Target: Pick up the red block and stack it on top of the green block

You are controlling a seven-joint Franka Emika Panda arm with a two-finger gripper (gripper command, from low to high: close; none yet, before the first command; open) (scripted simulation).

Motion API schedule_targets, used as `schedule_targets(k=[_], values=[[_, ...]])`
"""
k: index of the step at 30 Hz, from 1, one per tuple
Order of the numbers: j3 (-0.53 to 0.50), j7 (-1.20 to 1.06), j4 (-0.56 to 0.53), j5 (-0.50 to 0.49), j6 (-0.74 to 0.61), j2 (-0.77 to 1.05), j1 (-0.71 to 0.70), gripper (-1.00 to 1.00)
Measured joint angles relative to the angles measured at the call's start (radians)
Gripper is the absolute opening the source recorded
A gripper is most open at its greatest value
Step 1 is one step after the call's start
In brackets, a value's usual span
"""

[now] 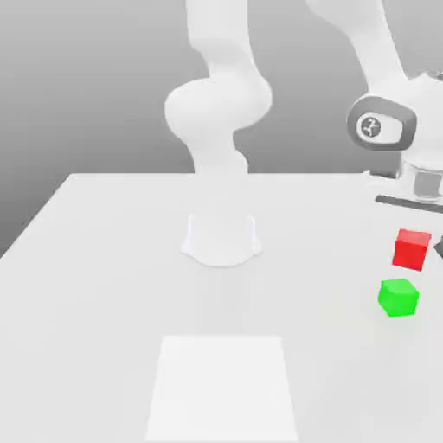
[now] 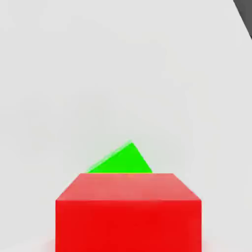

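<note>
The red block (image 1: 410, 251) hangs over the green block at the exterior view's right, with my gripper (image 1: 421, 247) shut on it; a dark fingertip (image 1: 438, 248) shows at its right side. The green block (image 1: 398, 297) rests on the table directly below the red one, apart from it. In the hand view the red block (image 2: 128, 216) sits close to the camera, and a corner of the green block (image 2: 122, 161) peeks out past its upper edge.
The arm's white base (image 1: 221, 238) stands at the middle of the white table (image 1: 95, 277). A paler square patch (image 1: 223, 385) lies on the table near the front edge. Both blocks are close to the table's right side.
</note>
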Motion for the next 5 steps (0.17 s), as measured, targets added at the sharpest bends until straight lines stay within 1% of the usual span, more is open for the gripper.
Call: schedule_targets(k=[2,3,5], values=[[-0.014,0.023,0.003,-0.035,0.067,0.071,0.002,-1.00],[-0.021,0.033,0.004,-0.049,0.090,0.094,0.006,1.00],[-0.021,0.033,0.004,-0.049,0.090,0.094,0.006,1.00]])
